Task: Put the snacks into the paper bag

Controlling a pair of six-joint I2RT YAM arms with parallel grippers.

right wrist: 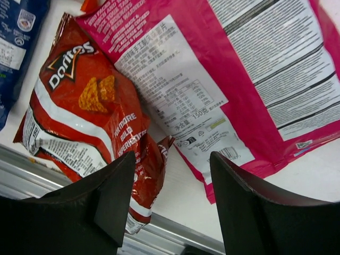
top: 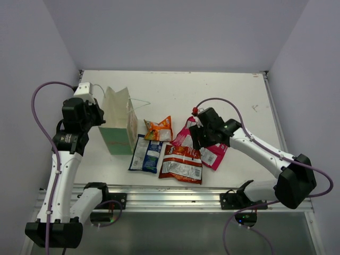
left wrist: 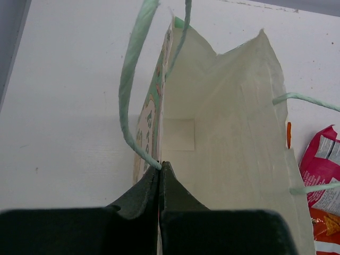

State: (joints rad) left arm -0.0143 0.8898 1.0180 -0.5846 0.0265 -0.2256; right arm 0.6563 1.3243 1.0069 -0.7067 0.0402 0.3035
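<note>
The mint-green paper bag [top: 119, 122] stands upright at the left, mouth open; its whitish inside shows in the left wrist view [left wrist: 228, 133]. My left gripper [left wrist: 160, 164] is shut on the bag's near rim by a string handle [left wrist: 129, 79]. Four packets lie to the bag's right: orange [top: 160, 128], blue-and-white [top: 145, 153], red [top: 182, 163] and magenta [top: 208, 147]. My right gripper [right wrist: 172, 159] is open and empty above the gap between the red packet [right wrist: 90, 117] and the magenta packet [right wrist: 228, 69].
The table's front metal rail [top: 170, 192] runs just below the packets. The white table top [top: 212, 90] stretches behind the packets and bag. Side walls close in left and right.
</note>
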